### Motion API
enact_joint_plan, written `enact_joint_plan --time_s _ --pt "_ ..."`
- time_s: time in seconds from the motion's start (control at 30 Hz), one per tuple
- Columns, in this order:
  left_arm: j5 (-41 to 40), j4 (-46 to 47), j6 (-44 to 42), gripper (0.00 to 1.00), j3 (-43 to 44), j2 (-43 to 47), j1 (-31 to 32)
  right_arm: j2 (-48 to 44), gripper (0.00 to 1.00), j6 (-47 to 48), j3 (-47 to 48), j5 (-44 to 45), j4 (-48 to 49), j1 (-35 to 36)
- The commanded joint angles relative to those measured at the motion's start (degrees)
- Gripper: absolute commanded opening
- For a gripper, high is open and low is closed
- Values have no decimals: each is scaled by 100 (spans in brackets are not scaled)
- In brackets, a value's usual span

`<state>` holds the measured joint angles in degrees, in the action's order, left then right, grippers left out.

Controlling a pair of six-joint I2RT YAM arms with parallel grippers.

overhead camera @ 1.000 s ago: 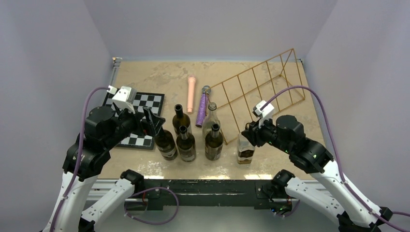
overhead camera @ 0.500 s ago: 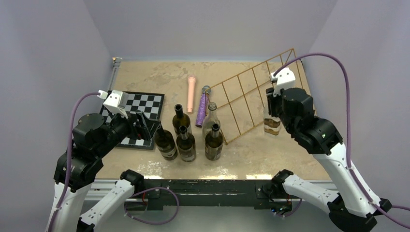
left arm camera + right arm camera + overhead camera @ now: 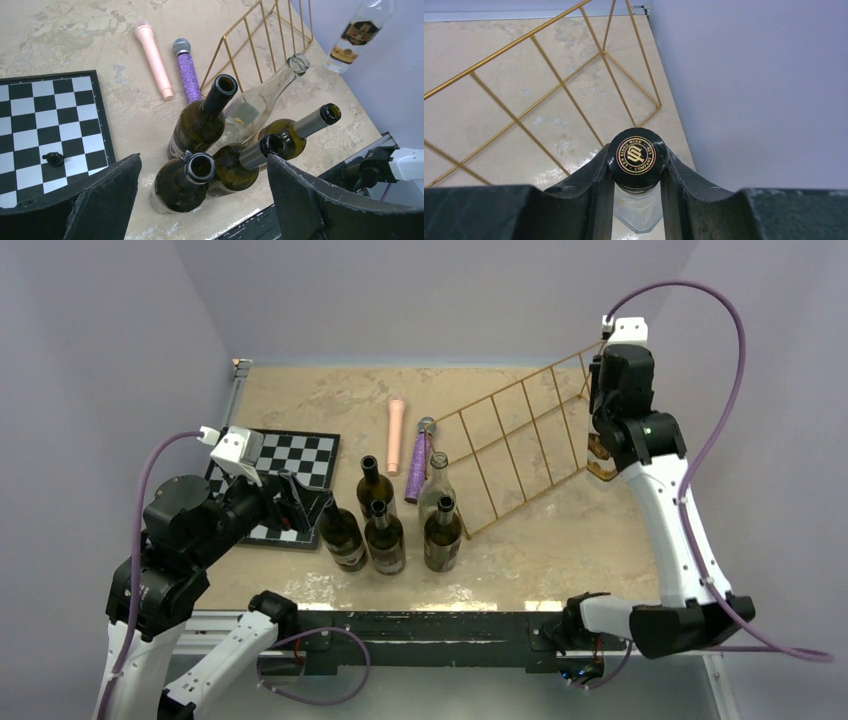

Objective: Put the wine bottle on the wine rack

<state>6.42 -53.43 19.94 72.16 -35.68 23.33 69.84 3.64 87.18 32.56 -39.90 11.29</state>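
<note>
Right wrist, right gripper (image 3: 638,172) clamping glass wine bottle (image 3: 637,155), round black cap, thin wire wine rack (image 3: 564,87) upper left, left gripper (image 3: 204,165) spread wide.

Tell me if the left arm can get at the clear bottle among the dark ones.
Probably not cleanly: the left gripper is open, but dark bottles stand between it and the clear bottle.

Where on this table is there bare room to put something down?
Bare table lies at the far left, beyond the chessboard and left of the pink microphone, and at the near right, in front of the wine rack, right of the five bottles. The middle is crowded: those bottles, with the purple microphone behind.
</note>
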Motion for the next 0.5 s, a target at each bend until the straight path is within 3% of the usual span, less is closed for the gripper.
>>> enact_joint_plan --time_s 0.0,0.27,0.47 --pt "240 312 78 99 215 132 22 357 0 93 540 -182 1020 -562" --pt "238 438 106 96 381 119 22 1131 0 161 1007 -678 1323 -1186" --pt "123 673 -15 97 558 364 22 1612 0 438 1623 -534 1522 -1484"
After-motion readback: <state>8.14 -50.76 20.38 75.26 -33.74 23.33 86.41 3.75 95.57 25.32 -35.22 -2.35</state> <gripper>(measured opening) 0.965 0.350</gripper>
